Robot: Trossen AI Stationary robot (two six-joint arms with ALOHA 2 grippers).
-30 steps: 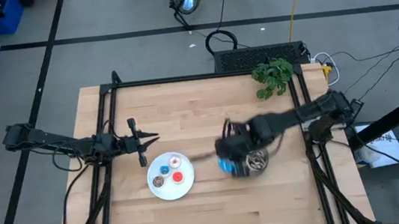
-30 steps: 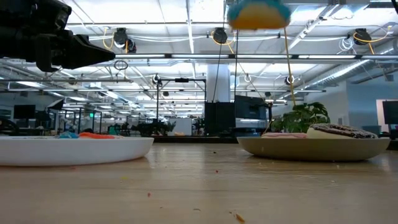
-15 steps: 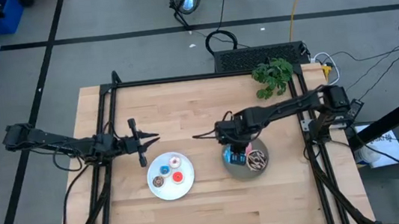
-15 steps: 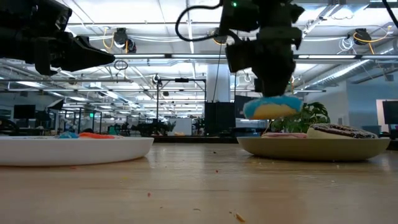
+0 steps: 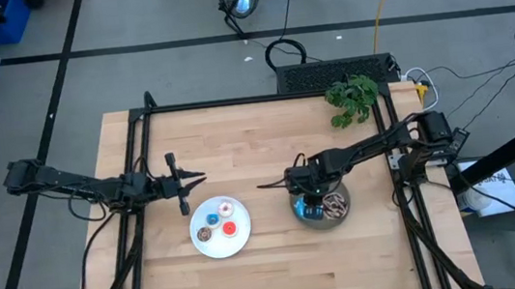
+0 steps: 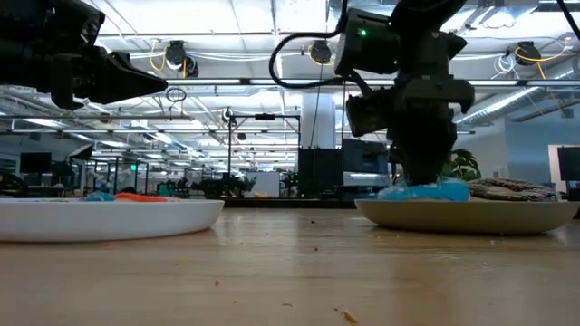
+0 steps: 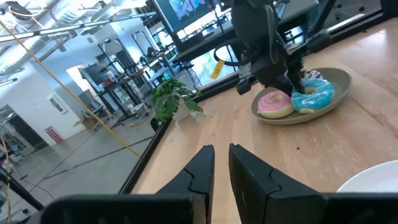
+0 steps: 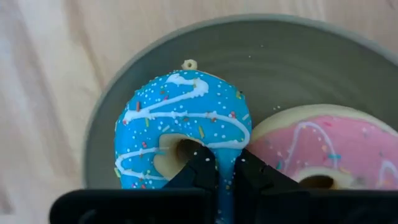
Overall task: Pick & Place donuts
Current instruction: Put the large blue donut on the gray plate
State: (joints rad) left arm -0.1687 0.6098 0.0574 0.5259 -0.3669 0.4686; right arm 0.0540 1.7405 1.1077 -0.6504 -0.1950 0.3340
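The large blue donut (image 8: 180, 124) lies in the grey plate (image 8: 298, 62) beside the pink donut (image 8: 323, 146), and my right gripper (image 8: 225, 174) is shut on it from above. The brown sprinkled donut (image 5: 336, 205) shares that plate. Several tiny donuts rest on the white plate (image 5: 213, 250). My left gripper (image 5: 198, 178) hangs level and slightly open above the table, left of the white plate, holding nothing. My right gripper pinches the blue donut's ring wall (image 8: 217, 146) on the side facing the pink donut. One finger (image 8: 202, 165) stands at the hole, the other (image 8: 252, 174) outside. The fingers come steeply from above. The donut (image 7: 314, 94) sits tilted in the grey plate against the pink one.
A small green plant (image 5: 352, 98) stands at the table's far right corner. A black frame rail (image 5: 262, 98) runs along the table's edges. Bare wood lies between the two plates and along the near edge.
My right gripper has come down from well above the table with the blue donut and tipped steeper. The donut, which hung clear a second ago, now sits in the grey plate beside the pink one.
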